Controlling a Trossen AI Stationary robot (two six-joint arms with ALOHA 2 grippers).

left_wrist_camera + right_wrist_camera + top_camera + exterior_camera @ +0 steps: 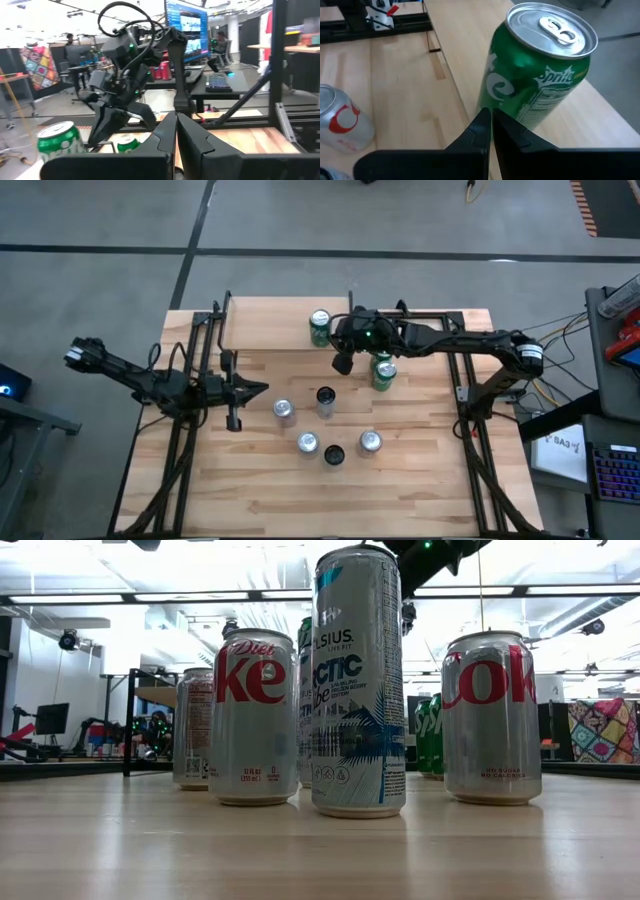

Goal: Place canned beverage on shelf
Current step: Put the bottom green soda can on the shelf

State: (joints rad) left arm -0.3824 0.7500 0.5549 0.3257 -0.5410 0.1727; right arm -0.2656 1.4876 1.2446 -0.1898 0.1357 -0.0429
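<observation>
- The shelf [268, 323] stands at the far side of the table [250, 490], on thin black legs.
- One green Sprite can [319, 326] stands upright on the shelf, near its right end; in the right wrist view it [535, 70] stands large at the right, close to the plank's edge.
- The right gripper [343, 363] hangs just beside this can, a little toward the table's middle. Its fingers [487, 132] are pressed together and hold nothing — the can is free of them.
- A second green can [384, 370] stands on the table, just right of the right gripper.
- The left gripper [255, 388] waits over the left part of the table, with its jaws together and empty.
- On the table's middle stand several more cans: a Diet Coke can [252, 717], a tall Celsius can [358, 680] and another Coke can [492, 717].
- One more can from above has a dark [333, 454] top — I cannot tell its kind.
</observation>
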